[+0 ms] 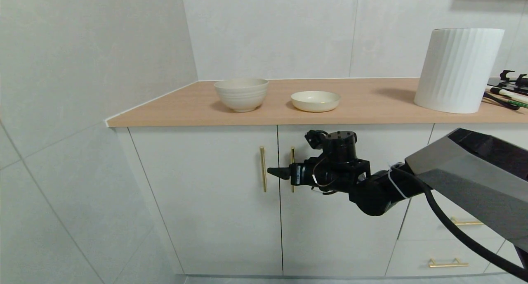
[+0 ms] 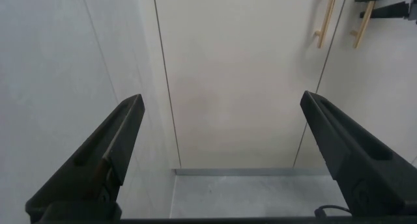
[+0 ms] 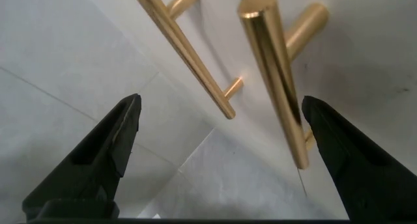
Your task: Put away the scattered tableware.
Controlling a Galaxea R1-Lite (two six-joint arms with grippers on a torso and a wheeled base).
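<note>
A cream ribbed bowl [image 1: 241, 94] and a shallow cream dish [image 1: 315, 100] stand side by side on the wooden countertop [image 1: 371, 106]. Below them, my right gripper [image 1: 275, 172] is open and level with the two gold bar handles [image 1: 263, 169] of the white cabinet doors, its tips between them. In the right wrist view the open gripper [image 3: 221, 120] has the nearer gold handle [image 3: 277, 74] within the span of its fingers, not touching. My left gripper [image 2: 221, 113] is open and holds nothing, low before the cabinet's left door [image 2: 234, 87].
A tall white ribbed container [image 1: 458, 69] stands on the counter's right, with dark tools [image 1: 507, 94] beyond it. Tiled wall closes the left side. Drawers with gold handles [image 1: 447, 262] sit lower right. Grey floor [image 2: 247, 191] lies under the cabinet.
</note>
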